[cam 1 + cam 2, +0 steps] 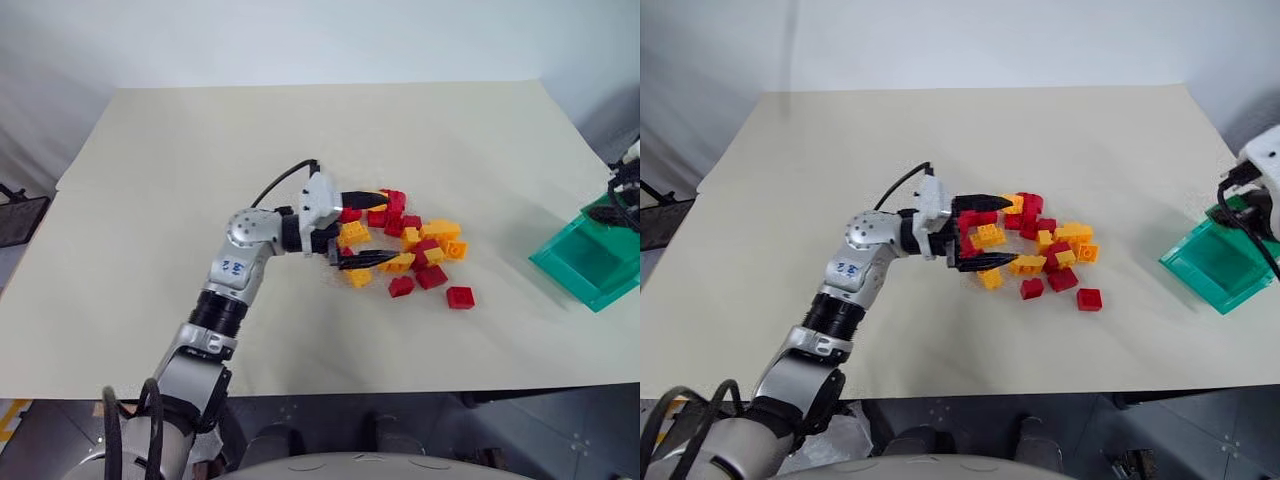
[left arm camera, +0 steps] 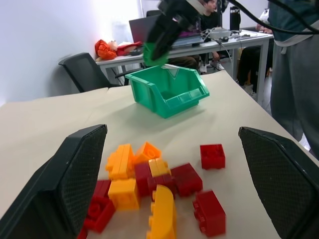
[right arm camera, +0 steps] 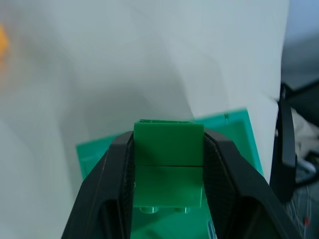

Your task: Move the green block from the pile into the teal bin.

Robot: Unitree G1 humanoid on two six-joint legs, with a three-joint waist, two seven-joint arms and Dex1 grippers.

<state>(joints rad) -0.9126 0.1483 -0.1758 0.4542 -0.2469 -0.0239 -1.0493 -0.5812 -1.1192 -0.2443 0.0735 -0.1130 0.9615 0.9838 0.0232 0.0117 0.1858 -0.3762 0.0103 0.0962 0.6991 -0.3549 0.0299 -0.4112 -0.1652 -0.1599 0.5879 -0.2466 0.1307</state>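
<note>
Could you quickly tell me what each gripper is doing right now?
Left gripper: open, at the pile.
Right gripper: shut on the green block, above the teal bin.

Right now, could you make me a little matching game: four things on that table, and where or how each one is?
Things:
1. green block
2. teal bin
3. left gripper
4. pile

States:
a. open, fingers around some bricks
b. at the table's right edge
c. pinched in the right gripper above the bin
d. red and yellow-orange, loose at mid-table

Pairs: 1-c, 2-b, 3-a, 4-d
</note>
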